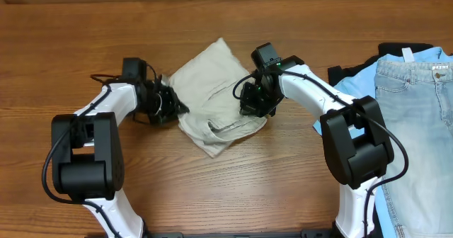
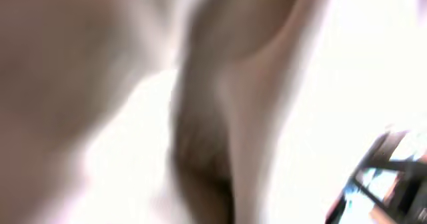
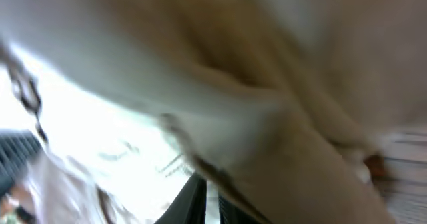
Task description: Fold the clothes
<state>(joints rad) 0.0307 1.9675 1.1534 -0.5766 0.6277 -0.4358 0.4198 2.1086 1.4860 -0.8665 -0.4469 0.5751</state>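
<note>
2 grippers sit at the beige shorts (image 1: 212, 89), which lie crumpled and partly folded at table centre. Left gripper (image 1: 167, 105) meets the bundle's 9 o'clock edge; right gripper (image 1: 252, 100) is on its 3 o'clock edge. Neither stands spread; whether either holds cloth: cannot tell, as both wrist views show only blurred pale fabric. Light blue jeans (image 1: 414, 103) lie flat at far 3 o'clock on the wooden table (image 1: 212, 195), over a sky-blue shirt (image 1: 354, 78).
</note>
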